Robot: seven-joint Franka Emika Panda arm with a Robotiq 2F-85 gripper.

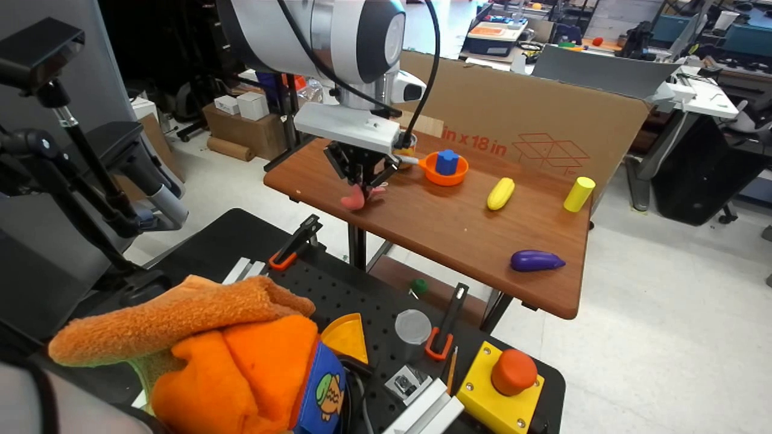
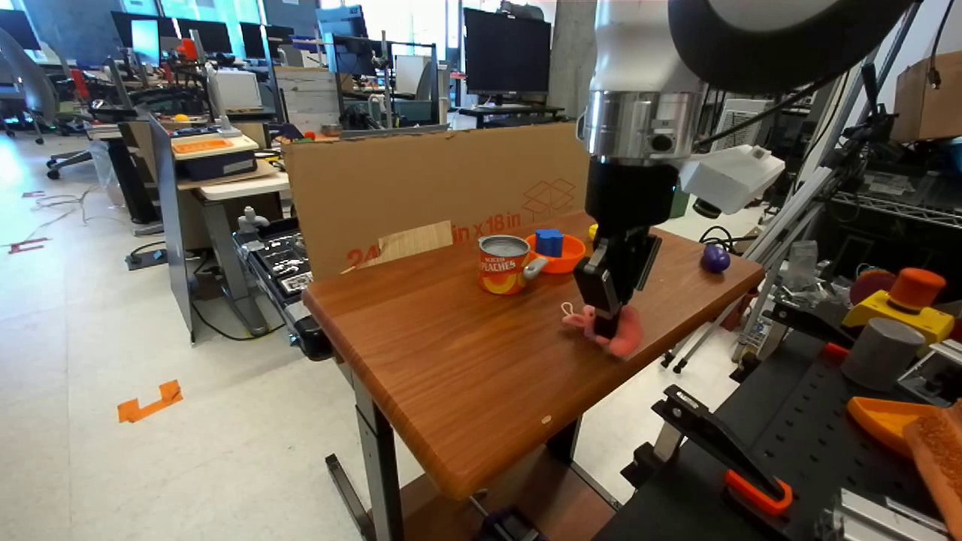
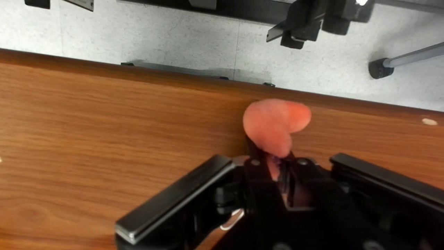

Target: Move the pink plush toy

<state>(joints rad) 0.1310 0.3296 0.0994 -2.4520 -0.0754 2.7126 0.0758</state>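
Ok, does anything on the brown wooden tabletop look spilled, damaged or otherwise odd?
A small pale oval patch stands out near the edge of the brown wooden tabletop, away from the salmon-pink plush toy. It breaks the brown finish; whether chip or stuck scrap, I can't tell. No spill shows.

Salmon-pink plush toy, lumpy and rounded with pale loop, pinched in gripper near long edge of brown wooden tabletop.

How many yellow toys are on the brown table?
2. In an exterior view, a yellow corn-shaped toy lies between the orange pan and a yellow cylinder. The robot arm might hide others.
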